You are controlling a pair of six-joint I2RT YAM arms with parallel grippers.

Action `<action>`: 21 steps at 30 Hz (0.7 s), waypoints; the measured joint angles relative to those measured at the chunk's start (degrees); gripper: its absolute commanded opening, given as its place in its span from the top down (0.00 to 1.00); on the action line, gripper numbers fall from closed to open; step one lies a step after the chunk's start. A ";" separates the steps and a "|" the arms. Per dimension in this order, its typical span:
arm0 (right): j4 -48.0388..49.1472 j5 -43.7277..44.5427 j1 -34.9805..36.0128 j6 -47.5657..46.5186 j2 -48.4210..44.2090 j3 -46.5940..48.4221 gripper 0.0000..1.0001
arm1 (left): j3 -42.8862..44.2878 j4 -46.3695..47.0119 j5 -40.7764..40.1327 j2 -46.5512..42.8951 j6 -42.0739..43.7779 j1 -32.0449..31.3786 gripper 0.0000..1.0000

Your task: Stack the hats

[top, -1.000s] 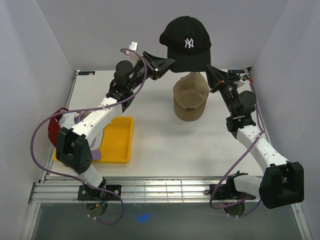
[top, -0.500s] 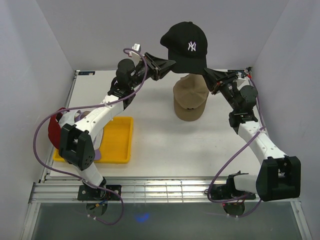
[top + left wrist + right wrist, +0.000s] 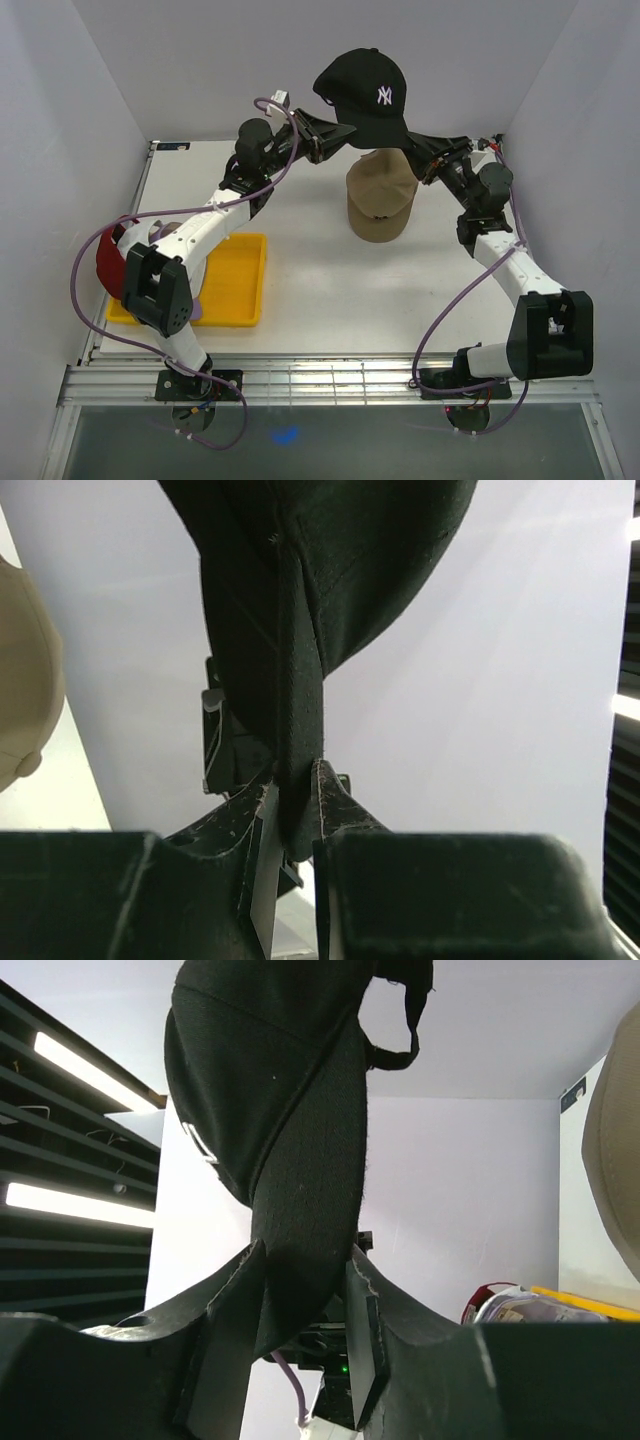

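Observation:
A black hat (image 3: 365, 90) with a white NY logo hangs in the air above the tan hat (image 3: 380, 195), which sits at the back middle of the table. My left gripper (image 3: 340, 135) is shut on the black hat's left edge; in the left wrist view its jaws pinch a fold of the black hat (image 3: 300, 600) at my left gripper (image 3: 295, 770). My right gripper (image 3: 412, 143) is at the hat's right side. Its jaws stand apart, with the black hat's (image 3: 270, 1090) brim lying loosely in my right gripper (image 3: 300, 1255). A red hat (image 3: 105, 262) lies at the far left.
A yellow tray (image 3: 240, 290) sits at the left front, partly under the left arm. White walls close in the table on three sides. The tan hat (image 3: 610, 1160) shows at the right edge of the right wrist view.
The right gripper's jaws have spread apart around the black hat. The left gripper has tightened on it. The hat has tipped and shifted a little to the left.

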 measured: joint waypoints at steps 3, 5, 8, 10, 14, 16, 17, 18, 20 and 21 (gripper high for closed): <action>2.47 -0.74 0.00 1.29 1.88 0.42 0.57 | -0.02 1.55 1.29 0.63 -1.66 -0.02 1.00; 3.69 -1.03 0.00 1.99 2.89 0.98 0.57 | -0.13 2.34 1.92 1.07 -2.54 -0.07 1.00; 5.03 -1.97 0.07 2.36 3.34 1.60 0.56 | -0.48 3.06 2.60 1.62 -3.54 -0.24 1.00; 6.27 -2.58 0.20 2.64 3.34 1.79 0.57 | -0.61 3.50 2.95 2.03 -4.26 -0.57 1.00; 8.37 -2.89 0.50 3.56 3.34 1.79 0.70 | -0.81 3.82 3.26 2.25 -5.01 -0.94 1.00; 9.35 -2.84 0.50 4.28 3.34 1.79 0.77 | -0.87 3.80 3.39 2.27 -5.03 -0.92 1.00; 9.92 -2.84 0.48 4.70 3.34 1.79 0.82 | -1.01 3.80 3.43 2.25 -5.03 -0.92 1.00; 10.45 -2.82 0.48 4.90 3.32 1.79 0.84 | -1.27 3.93 3.52 2.25 -5.03 -0.92 1.00; 10.60 -2.95 0.48 4.94 3.28 1.79 0.90 | -1.73 3.98 3.56 2.27 -5.05 -0.90 1.00; 10.49 -3.13 0.46 4.68 3.26 1.79 0.92 | -1.88 4.13 3.58 2.34 -5.09 -0.85 1.00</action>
